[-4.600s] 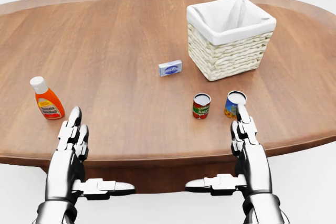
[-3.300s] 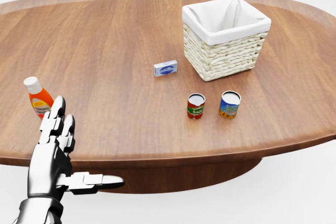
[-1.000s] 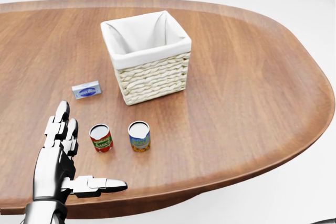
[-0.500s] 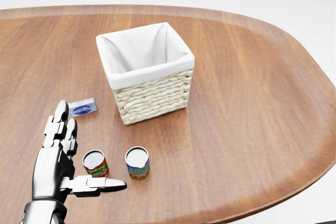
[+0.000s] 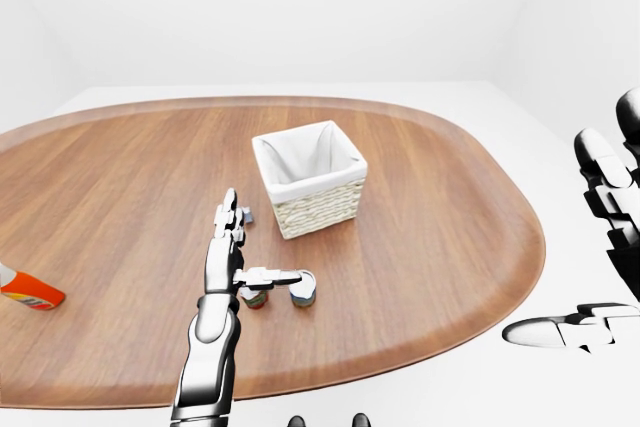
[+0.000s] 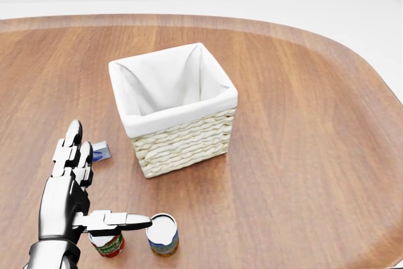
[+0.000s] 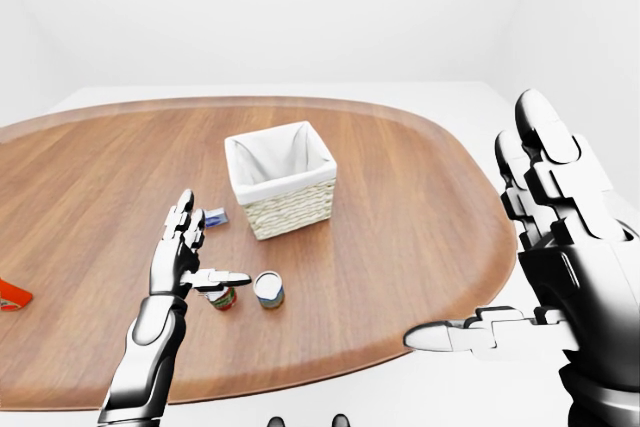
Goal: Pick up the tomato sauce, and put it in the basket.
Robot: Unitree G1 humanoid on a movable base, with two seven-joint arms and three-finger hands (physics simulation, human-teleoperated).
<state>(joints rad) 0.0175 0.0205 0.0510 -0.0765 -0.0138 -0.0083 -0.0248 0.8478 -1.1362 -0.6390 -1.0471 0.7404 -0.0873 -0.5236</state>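
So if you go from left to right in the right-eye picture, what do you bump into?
Orange bottle → left hand → red can → blue can → right hand. The basket and little box sit higher up, overlapping these.

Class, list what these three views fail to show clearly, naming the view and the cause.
- Red-labelled tomato sauce can: head view, label half hidden by the left hand thumb.
- Small blue-and-white box: head view, partly behind the fingers; print too small.
- Orange sauce bottle: left-eye view, cut off by the left edge.
- Right hand: absent from head view.
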